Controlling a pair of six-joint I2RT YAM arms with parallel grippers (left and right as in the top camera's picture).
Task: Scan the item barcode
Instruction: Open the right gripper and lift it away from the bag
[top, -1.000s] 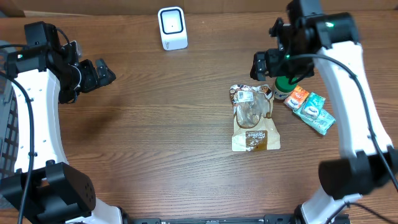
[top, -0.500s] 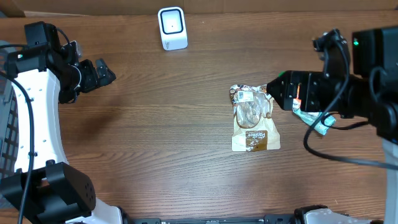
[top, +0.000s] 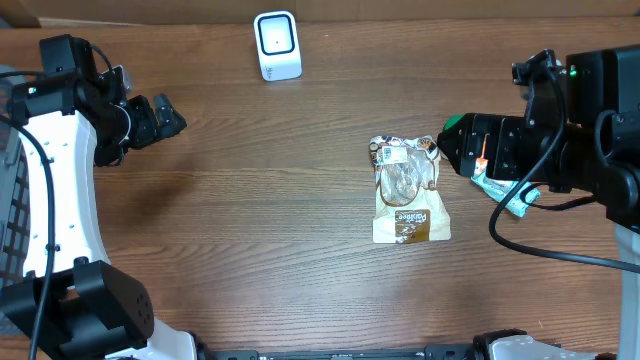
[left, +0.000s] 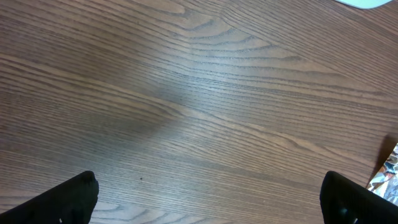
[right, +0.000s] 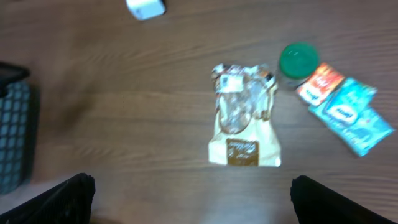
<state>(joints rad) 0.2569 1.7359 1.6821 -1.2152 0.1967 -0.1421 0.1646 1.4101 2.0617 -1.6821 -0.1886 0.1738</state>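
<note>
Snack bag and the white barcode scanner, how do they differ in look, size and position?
Look: the snack bag is tan and brown, crinkled, with a clear window and a white label; the barcode scanner is smooth, rounded and white.
Size: the snack bag is clearly larger than the barcode scanner.
Position: the snack bag lies flat right of centre; the barcode scanner sits at the far edge.
Both rest on the wooden table.

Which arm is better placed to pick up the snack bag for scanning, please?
The right arm: the right pincer hovers open high above the snack bag's side of the table, while the left pincer, also open, sits far off at the other side of the table.
</note>
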